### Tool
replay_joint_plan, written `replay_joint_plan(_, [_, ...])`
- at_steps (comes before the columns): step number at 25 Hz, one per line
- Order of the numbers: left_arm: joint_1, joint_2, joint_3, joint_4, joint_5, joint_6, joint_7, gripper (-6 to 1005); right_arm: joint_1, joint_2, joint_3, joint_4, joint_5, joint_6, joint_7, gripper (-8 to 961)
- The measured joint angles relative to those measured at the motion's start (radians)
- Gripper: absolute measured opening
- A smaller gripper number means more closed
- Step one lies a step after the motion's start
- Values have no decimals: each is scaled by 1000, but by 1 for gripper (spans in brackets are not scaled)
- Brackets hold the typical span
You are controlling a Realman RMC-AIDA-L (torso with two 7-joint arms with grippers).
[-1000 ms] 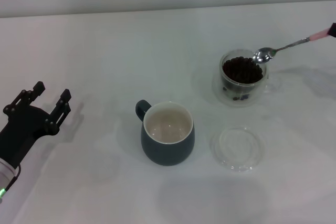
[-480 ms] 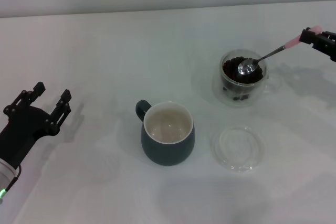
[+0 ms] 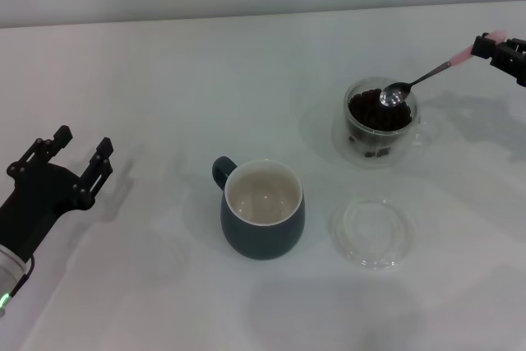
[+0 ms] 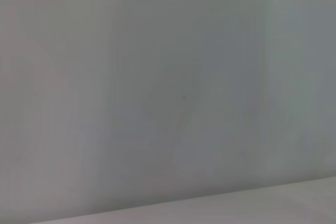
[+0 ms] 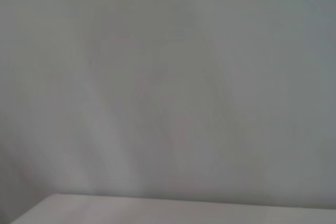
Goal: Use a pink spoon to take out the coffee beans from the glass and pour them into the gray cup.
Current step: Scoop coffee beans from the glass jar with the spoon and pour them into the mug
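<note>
In the head view the clear glass (image 3: 379, 123) stands at the right, filled with dark coffee beans (image 3: 376, 111). The pink spoon (image 3: 421, 79) slants down into it, its metal bowl over the beans and its pink handle held at the right edge by my right gripper (image 3: 496, 47), which is shut on it. The gray cup (image 3: 262, 210), cream-white inside, stands in the middle with its handle at the back left. My left gripper (image 3: 76, 154) hovers open at the far left, away from everything. Both wrist views show only blank pale surface.
A flat round clear glass dish (image 3: 371, 230) lies on the white table (image 3: 164, 88) just in front of the glass and right of the gray cup.
The right gripper brought the spoon's bowl from the glass's rim down into the beans, then lifted it slightly. The left arm has stayed still.
</note>
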Motion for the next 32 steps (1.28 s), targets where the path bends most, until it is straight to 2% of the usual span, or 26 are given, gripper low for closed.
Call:
replay_joint_plan(13, [-3, 1, 0, 3, -4, 0, 0, 614, 0, 15, -30, -6, -25, -18, 60, 148])
replay_joint_plan(25, [5, 0, 0, 2, -6, 0, 0, 614, 0, 13, -31, -2, -27, -57, 254, 148])
replay_joint_plan(32, [5, 0, 2, 0, -6, 0, 0, 614, 2, 4, -46, -1, -42, -68, 398, 148])
